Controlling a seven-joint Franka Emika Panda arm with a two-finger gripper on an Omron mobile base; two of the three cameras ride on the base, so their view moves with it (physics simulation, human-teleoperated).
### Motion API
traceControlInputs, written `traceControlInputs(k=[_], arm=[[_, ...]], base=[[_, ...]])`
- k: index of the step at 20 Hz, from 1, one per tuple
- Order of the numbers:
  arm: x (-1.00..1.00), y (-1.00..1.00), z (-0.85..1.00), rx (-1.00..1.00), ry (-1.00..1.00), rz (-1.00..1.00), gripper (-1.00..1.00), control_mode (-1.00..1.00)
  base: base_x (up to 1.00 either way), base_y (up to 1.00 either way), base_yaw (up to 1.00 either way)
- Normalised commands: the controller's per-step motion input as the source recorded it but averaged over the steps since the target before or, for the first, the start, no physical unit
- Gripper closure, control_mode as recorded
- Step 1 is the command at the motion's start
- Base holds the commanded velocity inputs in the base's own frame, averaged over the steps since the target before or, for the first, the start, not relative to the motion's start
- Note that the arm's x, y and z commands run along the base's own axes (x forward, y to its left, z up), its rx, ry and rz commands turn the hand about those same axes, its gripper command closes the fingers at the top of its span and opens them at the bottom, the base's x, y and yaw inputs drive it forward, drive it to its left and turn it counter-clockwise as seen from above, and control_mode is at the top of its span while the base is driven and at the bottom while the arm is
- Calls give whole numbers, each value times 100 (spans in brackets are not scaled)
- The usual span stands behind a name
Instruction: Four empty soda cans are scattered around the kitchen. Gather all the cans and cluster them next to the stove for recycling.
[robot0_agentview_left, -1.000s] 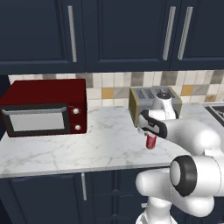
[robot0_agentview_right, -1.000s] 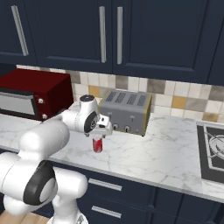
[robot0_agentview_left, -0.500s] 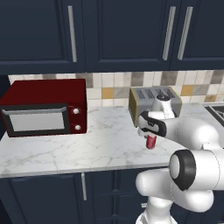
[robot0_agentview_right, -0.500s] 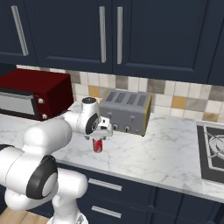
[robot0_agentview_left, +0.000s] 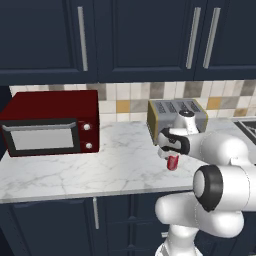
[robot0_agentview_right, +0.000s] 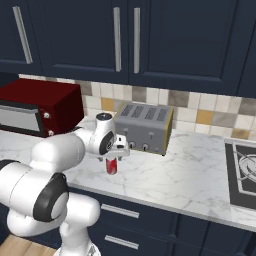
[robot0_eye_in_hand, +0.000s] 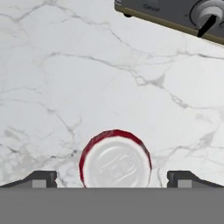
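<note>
A white marble counter (robot0_agentview_left: 100, 170) runs across the middle of both base views, with navy cabinets (robot0_agentview_left: 125, 35) filling the top of the frame and a beige-grey mosaic tile backsplash (robot0_agentview_left: 130, 97) between them. One red microwave (robot0_agentview_left: 50, 122) sits at the left of the left base view, one steel toaster (robot0_agentview_right: 145, 127) stands against the tiles near the centre of the right base view, and a corner of the stove (robot0_agentview_right: 242, 167) shows at that view's right edge. One red soda can (robot0_eye_in_hand: 115, 159) stands upright, its long axis vertical and silvery top facing up into the hand view's lower centre, on the counter in front of the toaster. The gripper (robot0_eye_in_hand: 112, 178) hangs directly above it, jaws spread wide, a fingertip on each side of the can and apart from it, holding nothing.
</note>
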Motion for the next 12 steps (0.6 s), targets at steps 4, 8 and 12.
traceControlInputs(k=[4, 8, 12], arm=[[3, 0, -8, 0, 0, 7, -100, -100], [3, 0, -6, 0, 0, 5, -100, -100], [2, 0, -6, 0, 0, 4, -100, -100]], base=[[0, 0, 0], [0, 0, 0], [0, 0, 0]])
